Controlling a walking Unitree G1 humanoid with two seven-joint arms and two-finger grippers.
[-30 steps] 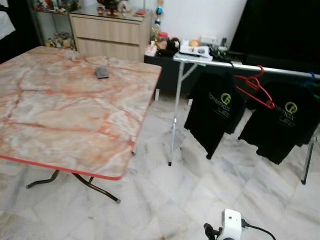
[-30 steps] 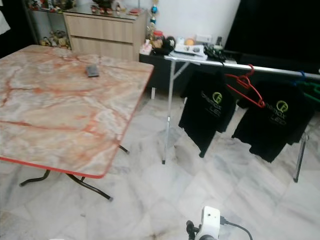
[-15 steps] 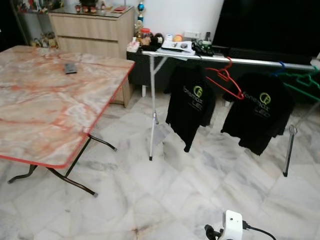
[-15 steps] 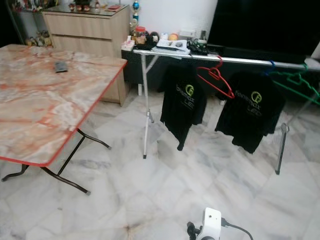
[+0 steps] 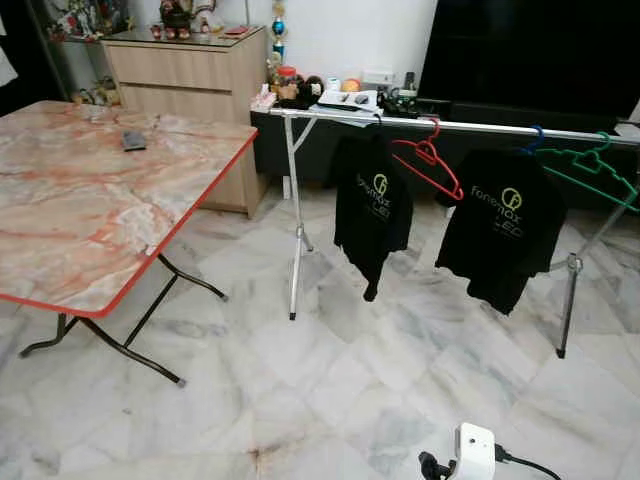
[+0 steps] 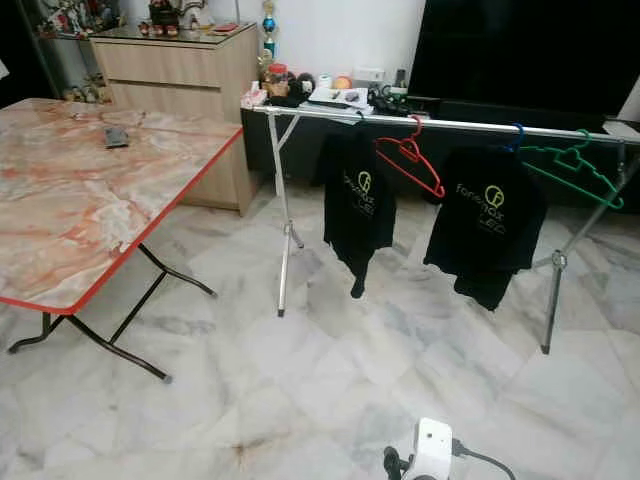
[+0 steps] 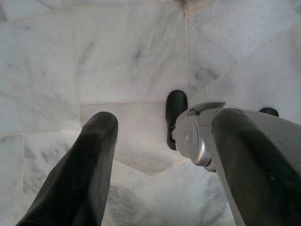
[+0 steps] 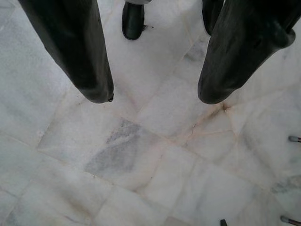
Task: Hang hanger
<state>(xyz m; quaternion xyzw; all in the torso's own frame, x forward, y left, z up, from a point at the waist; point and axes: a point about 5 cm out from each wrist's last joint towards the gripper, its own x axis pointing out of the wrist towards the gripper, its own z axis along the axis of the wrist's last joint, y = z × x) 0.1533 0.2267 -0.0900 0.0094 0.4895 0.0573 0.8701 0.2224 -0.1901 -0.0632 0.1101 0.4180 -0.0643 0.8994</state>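
both jaws hang wide open and empty over the floor (image 8: 141, 155). with no hanger held, walking to the rack (image 5: 470, 126) may achieve nothing.

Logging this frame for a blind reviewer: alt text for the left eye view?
A metal rail spans the room, holding two black shirts, an empty red hanger between them and an empty green hanger at the right end. A marble-patterned folding table stands at left on a white marble floor, with a wooden cabinet behind.
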